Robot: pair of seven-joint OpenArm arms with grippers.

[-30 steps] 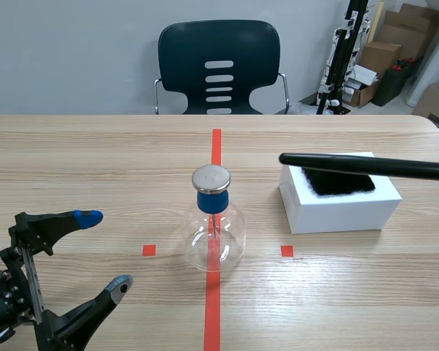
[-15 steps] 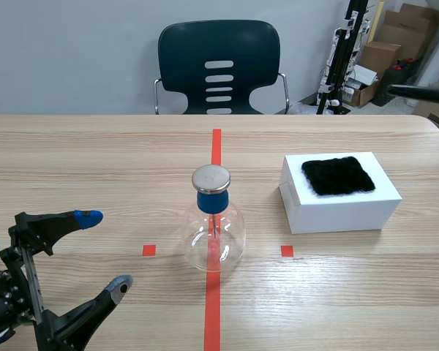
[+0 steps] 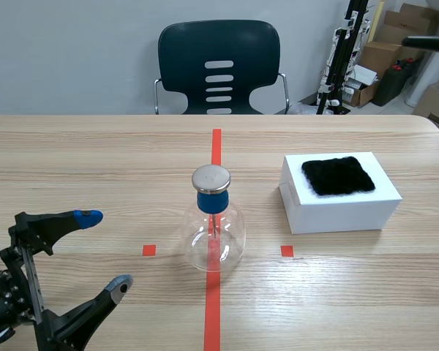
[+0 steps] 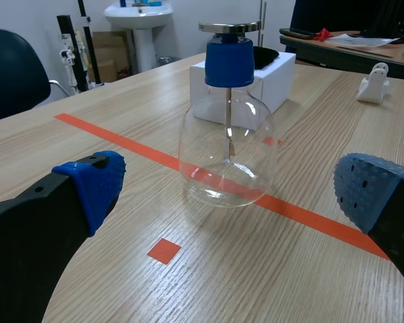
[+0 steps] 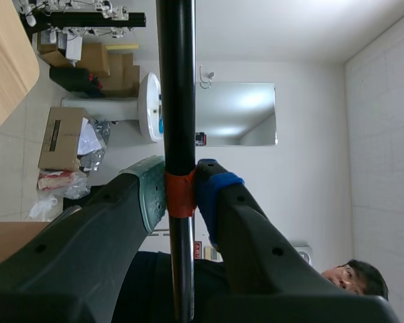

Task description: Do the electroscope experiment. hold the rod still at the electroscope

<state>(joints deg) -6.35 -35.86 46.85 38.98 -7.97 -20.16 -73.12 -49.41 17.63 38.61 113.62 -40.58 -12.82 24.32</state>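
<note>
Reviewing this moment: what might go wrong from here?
The rod is long and pinched only at its orange band by the right gripper, so it may pivot or slip. Its tip is high and far off to the right of the electroscope. Coming in, it might strike the metal cap and knock the electroscope over, since it stands free on the table.
</note>
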